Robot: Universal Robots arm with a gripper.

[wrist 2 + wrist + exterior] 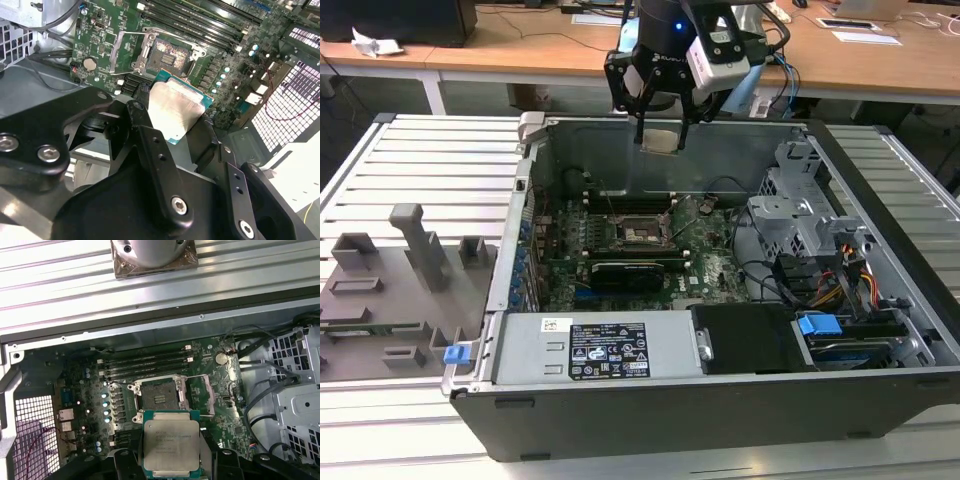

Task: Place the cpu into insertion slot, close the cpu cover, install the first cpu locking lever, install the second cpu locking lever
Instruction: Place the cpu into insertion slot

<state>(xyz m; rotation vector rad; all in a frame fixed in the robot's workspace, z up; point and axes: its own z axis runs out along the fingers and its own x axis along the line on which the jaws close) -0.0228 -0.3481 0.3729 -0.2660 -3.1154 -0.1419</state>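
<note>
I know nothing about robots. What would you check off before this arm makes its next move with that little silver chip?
1. Small silver-grey square chip gripped by the tool: ok.
2. Square black socket on the green board, nothing in it: ok.
3. Thin silver metal frame cover swung open, lying beside the socket: ok.
4. Chip seated in the socket: not ok. It hangs in the air above the open dark-grey computer case.
5. Chip's corners turned to match the socket: cannot tell.
</note>
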